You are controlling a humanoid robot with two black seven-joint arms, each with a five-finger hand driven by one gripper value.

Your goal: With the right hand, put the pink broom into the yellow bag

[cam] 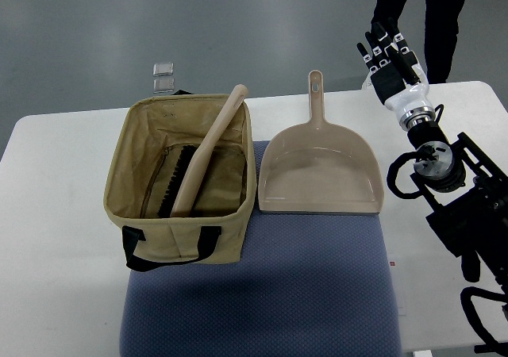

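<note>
Pale pink broom in tan-yellow fabric bag

The pale pink plastic broom (208, 147) lies tilted inside the open tan-yellow canvas bag (181, 234), dark bristles on the bag floor toward 8 o'clock, handle leaning over the rim toward 1 o'clock.

A pink dustpan (320, 169) lies half on a blue mat (262, 293) on the white table (55, 238).

No lettering, label, brand or number can be read from here on the tan fabric bag (179, 238) or the beige plastic dustpan (319, 174)
</note>
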